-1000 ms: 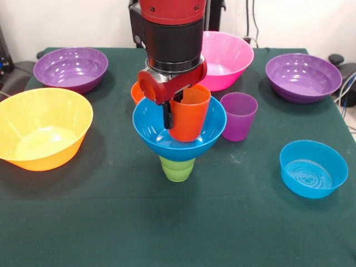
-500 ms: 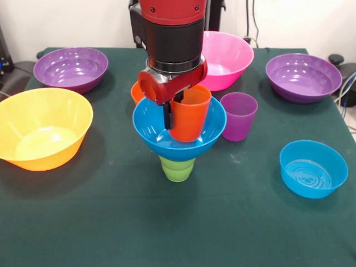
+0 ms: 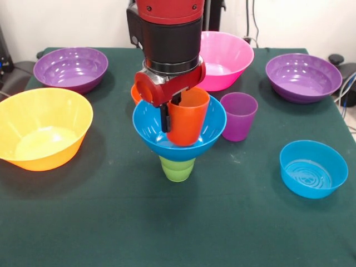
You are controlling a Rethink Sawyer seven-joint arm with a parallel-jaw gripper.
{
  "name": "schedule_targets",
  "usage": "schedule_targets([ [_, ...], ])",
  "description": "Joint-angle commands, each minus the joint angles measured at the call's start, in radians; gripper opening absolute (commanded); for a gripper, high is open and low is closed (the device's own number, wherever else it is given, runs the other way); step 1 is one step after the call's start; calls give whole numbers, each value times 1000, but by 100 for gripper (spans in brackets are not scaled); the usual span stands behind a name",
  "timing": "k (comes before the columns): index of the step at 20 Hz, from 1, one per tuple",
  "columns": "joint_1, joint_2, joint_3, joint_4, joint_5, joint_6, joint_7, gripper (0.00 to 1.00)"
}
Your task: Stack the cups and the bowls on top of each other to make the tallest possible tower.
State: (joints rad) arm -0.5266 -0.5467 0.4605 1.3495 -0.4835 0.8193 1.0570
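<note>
Arm [image 3: 169,33] is descending vertically from above, with the gripper [image 3: 173,114] clamping its fingers on the orange cup's [image 3: 186,119] rim. Cup is sitting upright in the medium blue bowl [image 3: 208,129], which is resting atop the green cup [image 3: 177,168].

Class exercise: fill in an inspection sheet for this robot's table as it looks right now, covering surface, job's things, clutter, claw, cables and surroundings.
Surface: dark green cloth on the table, flat, no spills seen.
Job's things: green cup carries the medium blue bowl, with the orange cup inside it. Purple cup, pink bowl, two purple bowls, yellow-orange bowl and small blue bowl stand apart. A small orange bowl peeks from behind the stack.
Clutter: nothing seen.
Claw: claw shut on the orange cup's rim.
Cables: some on the wall behind.
Surroundings: pale wall.
</note>
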Motion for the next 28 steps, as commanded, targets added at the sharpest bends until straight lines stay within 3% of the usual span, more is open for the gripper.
schedule_targets([
  [1,-8,27,47,-52,-83,26,-186,0],
  [28,7,28,27,-46,-60,137,-181,0],
])
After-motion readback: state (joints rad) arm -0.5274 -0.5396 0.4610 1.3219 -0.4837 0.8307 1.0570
